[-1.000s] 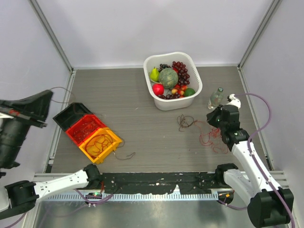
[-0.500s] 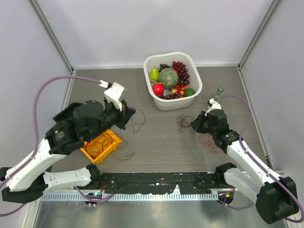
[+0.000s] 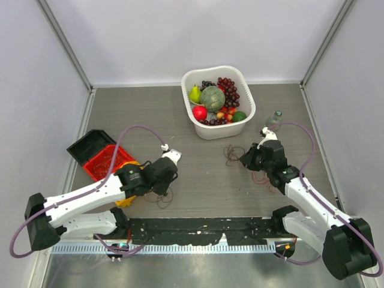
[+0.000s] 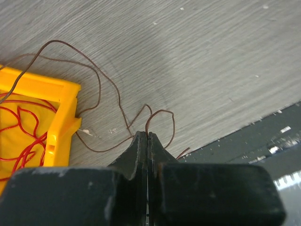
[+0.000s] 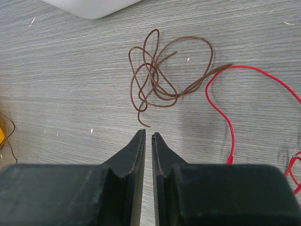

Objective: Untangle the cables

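**Reader:** What lies nearest the arm bases?

**Legend:** A black strip [image 3: 204, 227] along the near edge of the grey wood-grain worktop [image 3: 180, 114]; just beyond it the left fingers [image 4: 141, 141], pressed together and pinching a thin dark brown wire loop [image 4: 99, 84] at its nearest bend; the rest of the loop lies slack on the worktop, just beside the corner of a yellow plastic bin [image 4: 63, 113]; the bin holds coils of thin red wire [image 4: 21, 141].

**Reader:** And on the right?

**Legend:** The right fingers [image 5: 139, 139], low over the worktop, slightly spread, with a narrow gap and nothing between them; their tips point at the loose end of a tangled bundle of dark brown wire [image 5: 153, 77] and stop just short of it; a loose red wire [image 5: 235, 67] meets the bundle's right side and runs off to the right; bundle and loop lie well apart, one right of centre, one left.

**Reader:** What stands farther back?

**Legend:** At the left, a red bin [image 3: 88, 170] and behind it a black bin [image 3: 90, 144], in a row with the yellow one; at far centre a white plastic basin [image 3: 252, 105] filled with fruit; a clear bottle [image 3: 273, 120] stands just to its right.
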Motion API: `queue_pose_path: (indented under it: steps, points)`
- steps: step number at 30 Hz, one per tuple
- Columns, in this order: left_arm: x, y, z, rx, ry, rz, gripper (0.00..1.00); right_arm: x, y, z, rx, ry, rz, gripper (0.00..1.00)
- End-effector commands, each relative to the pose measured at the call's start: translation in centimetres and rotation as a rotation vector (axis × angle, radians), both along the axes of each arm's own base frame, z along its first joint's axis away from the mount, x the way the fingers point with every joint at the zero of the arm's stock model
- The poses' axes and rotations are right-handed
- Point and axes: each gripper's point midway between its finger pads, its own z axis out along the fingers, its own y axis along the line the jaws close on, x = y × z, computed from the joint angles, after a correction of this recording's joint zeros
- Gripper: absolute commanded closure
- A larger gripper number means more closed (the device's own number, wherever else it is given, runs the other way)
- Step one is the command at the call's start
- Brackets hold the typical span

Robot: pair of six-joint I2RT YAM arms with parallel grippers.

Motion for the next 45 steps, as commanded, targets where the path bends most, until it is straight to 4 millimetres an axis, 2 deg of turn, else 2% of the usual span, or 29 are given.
queue_pose_path:
  steps: [1,4,7,10,12,14,19,22,27,31,32,34,35,37,39,41,43,45]
  points:
    - [1.8,0.4,-1.6,0.067,-0.026,0.163,1.00,0.7,0.3,1.4,0.010,-0.065,0.013,0.84]
    - [1.8,-0.3,-3.4,0.088,0.011,0.180,0.95,0.6,0.1,1.5,0.012,-0.076,0.007,0.84]
    - [2.2,-0.6,-4.2,0.090,0.007,0.204,0.89,0.4,0.2,1.5,0.016,-0.073,0.012,0.84]
    - [2.7,-0.4,-4.6,0.109,-0.009,0.229,0.72,0.3,0.2,1.2,0.014,-0.067,0.013,0.85]
    - [2.9,0.0,-4.7,0.126,-0.017,0.251,0.52,0.2,0.2,1.2,0.016,-0.067,0.016,0.85]
    - [2.9,0.3,-5.1,0.134,-0.010,0.265,0.38,0.2,0.2,1.2,0.016,-0.068,0.018,0.84]
    - [1.8,0.2,-6.8,0.105,0.056,0.279,0.28,0.1,0.2,1.3,0.018,-0.072,0.021,0.85]
    - [1.6,0.5,-7.8,0.121,0.077,0.297,0.29,0.1,0.3,1.3,0.020,-0.075,0.022,0.85]
    - [0.6,0.5,-9.8,0.107,0.158,0.321,0.39,0.0,0.3,1.5,0.024,-0.080,0.022,0.85]
    - [0.3,-0.7,-10.3,0.020,0.194,0.302,0.56,0.0,0.2,1.7,0.024,-0.088,0.020,0.85]
    - [0.3,-0.9,-10.3,0.004,0.215,0.296,0.64,0.0,0.2,1.7,0.025,-0.091,0.020,0.85]
    - [0.2,-1.4,-10.3,-0.027,0.257,0.277,0.87,0.0,0.2,1.8,0.026,-0.091,0.023,0.85]
    - [0.4,-1.7,-9.7,-0.044,0.258,0.262,1.00,0.0,0.3,1.8,0.027,-0.089,0.024,0.85]
    - [1.2,-2.8,-7.1,-0.107,0.215,0.227,1.00,-0.1,0.3,1.8,0.026,-0.091,0.027,0.85]
    - [2.7,-4.1,-2.5,-0.215,0.115,0.183,1.00,-0.2,0.3,1.9,0.027,-0.096,0.029,0.85]
    - [4.6,-4.4,3.1,-0.326,-0.019,0.156,1.00,-0.1,0.2,1.9,0.027,-0.100,0.022,0.85]
    - [6.8,-3.6,8.9,-0.443,-0.166,0.168,1.00,0.0,0.2,1.7,0.024,-0.100,0.024,0.85]
    - [8.9,-1.3,12.5,-0.486,-0.269,0.234,1.00,0.1,0.3,1.7,0.027,-0.096,0.029,0.85]
